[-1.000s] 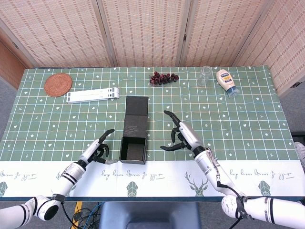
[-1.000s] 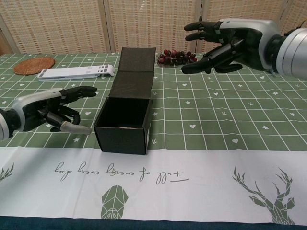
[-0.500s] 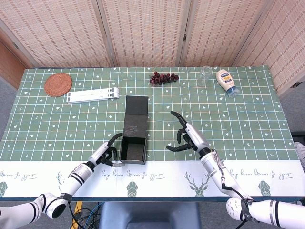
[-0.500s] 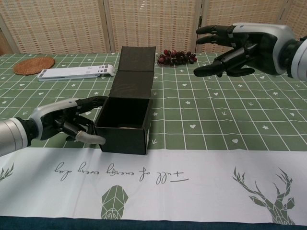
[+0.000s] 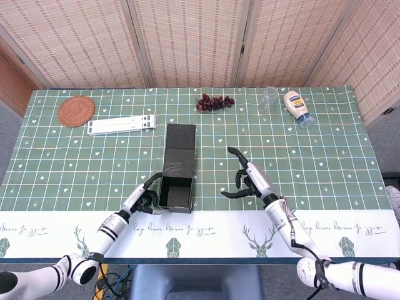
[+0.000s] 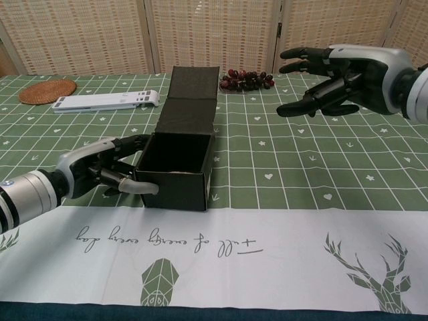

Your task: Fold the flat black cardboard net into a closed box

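Observation:
The black cardboard box [image 5: 175,193] [image 6: 175,171] stands open-topped near the table's front edge, its lid flap [image 5: 179,147] [image 6: 192,95] raised behind it. My left hand [image 5: 144,199] [image 6: 100,173] touches the box's left wall, thumb against the front corner, fingers curled along the side. My right hand [image 5: 250,180] [image 6: 334,71] hovers open to the right of the box, apart from it, fingers spread.
A white flat stand [image 5: 122,125], a woven coaster [image 5: 76,110], grapes [image 5: 214,102], a glass [image 5: 269,99] and a squeeze bottle [image 5: 296,107] line the far side. The white cloth border [image 6: 267,247] runs along the front edge.
My left hand moved right and came against the box's left wall; the box shifted slightly right. My right hand drifted right.

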`<control>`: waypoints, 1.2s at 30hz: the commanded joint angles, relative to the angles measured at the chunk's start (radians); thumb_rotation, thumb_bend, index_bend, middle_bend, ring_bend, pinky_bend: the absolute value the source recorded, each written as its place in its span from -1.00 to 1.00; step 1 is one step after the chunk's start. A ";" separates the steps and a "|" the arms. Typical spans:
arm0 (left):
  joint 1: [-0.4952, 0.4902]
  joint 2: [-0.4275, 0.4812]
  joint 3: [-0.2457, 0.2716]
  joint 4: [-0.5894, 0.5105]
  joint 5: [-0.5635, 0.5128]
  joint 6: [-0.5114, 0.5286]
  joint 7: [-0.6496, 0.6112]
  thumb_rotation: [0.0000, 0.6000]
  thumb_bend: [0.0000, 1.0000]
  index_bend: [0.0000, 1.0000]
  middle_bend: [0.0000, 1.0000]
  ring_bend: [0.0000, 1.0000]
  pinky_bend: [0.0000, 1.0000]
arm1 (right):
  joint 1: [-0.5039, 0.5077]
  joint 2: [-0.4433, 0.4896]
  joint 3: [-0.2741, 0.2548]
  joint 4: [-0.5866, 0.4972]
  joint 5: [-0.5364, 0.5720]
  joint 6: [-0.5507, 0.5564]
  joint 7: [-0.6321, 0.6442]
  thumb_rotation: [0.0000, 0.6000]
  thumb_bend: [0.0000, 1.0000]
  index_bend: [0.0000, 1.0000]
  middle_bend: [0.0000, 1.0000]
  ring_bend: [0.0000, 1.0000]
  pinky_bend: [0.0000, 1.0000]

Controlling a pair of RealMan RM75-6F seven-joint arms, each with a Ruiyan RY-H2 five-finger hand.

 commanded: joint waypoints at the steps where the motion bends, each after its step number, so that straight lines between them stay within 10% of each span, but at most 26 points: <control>1: 0.007 -0.015 -0.011 0.018 0.007 0.029 -0.017 1.00 -0.75 -0.47 -0.48 0.37 0.77 | 0.012 -0.009 -0.008 0.032 0.036 -0.018 -0.013 1.00 -0.90 -1.00 -0.89 0.37 1.00; 19: 0.010 0.127 0.008 -0.205 0.085 0.093 0.041 1.00 -0.75 -0.39 -0.41 0.38 0.77 | 0.159 -0.227 0.032 0.293 0.166 -0.108 -0.049 1.00 -0.90 -1.00 -0.85 0.37 1.00; 36: -0.043 0.096 -0.005 -0.184 0.056 0.022 0.082 1.00 -0.75 -0.41 -0.41 0.38 0.77 | 0.248 -0.395 0.159 0.341 0.080 -0.072 0.039 1.00 -1.00 -1.00 -0.73 0.38 1.00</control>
